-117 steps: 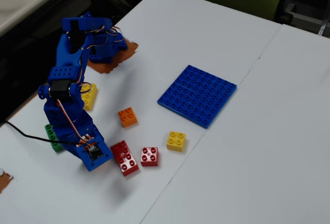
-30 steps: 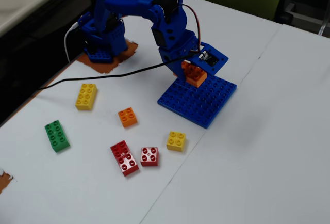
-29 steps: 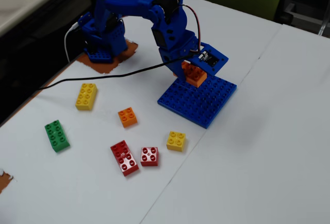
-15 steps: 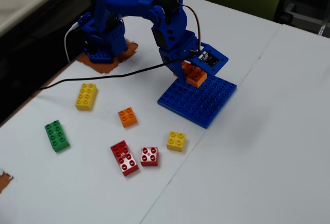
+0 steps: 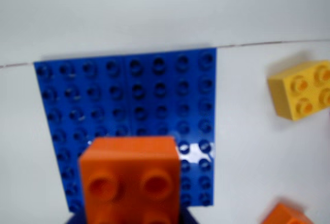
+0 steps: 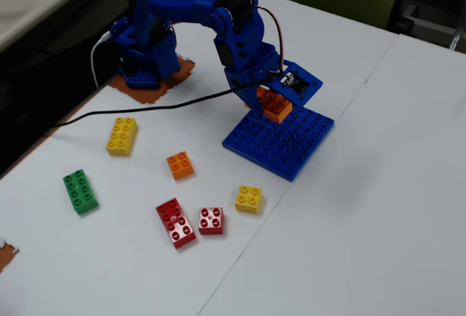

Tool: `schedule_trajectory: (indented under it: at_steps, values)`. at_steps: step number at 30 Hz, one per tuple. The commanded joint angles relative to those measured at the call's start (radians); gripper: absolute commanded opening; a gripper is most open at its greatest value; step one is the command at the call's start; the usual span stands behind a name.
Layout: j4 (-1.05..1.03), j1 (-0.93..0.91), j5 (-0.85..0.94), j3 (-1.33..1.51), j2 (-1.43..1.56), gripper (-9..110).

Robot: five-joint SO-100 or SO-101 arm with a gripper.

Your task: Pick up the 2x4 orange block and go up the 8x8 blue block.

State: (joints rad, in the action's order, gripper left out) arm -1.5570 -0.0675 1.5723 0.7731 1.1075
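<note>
1. The white bench (image 6: 349,207) is seen in the fixed view carrying everything; loose bricks are scattered toward its 8 o'clock part, well apart from the work area

2. The blue arm (image 6: 218,17) is seen reaching from its base at 10 o'clock down toward the middle of the bench

3. The 8x8 blue block (image 6: 287,148) lies flat near the bench's centre. In the wrist view the 8x8 blue block (image 5: 129,100) fills the middle of the picture, with a yellow brick (image 5: 301,89) off at 3 o'clock on the bare bench

4. The 2x4 orange block (image 6: 274,103) is held at the plate's 11 o'clock edge in the fixed view, over the studs near that corner; whether its underside already touches the studs cannot be told. In the wrist view the 2x4 orange block (image 5: 130,180) sits at 6 o'clock, its long axis running toward the camera, so only its front studs show

5. The jaws (image 6: 275,99) are judged to be pinching the orange block on its long sides, since it hangs under the wrist; the fingertips themselves are mostly hidden

6. The relation that matters: the plate lies directly below and ahead, toward 12 o'clock in the wrist view, with the brick's edges roughly square to the stud rows. A straight descent is judged enough to seat it
</note>
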Motion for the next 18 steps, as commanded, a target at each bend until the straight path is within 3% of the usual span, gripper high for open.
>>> schedule_trajectory:
  at_steps: [1,18]
  values:
    - [0.003,0.009,0.006,-0.005,0.006,0]
    - [-0.020,0.021,-0.003,-0.003,0.008,0]
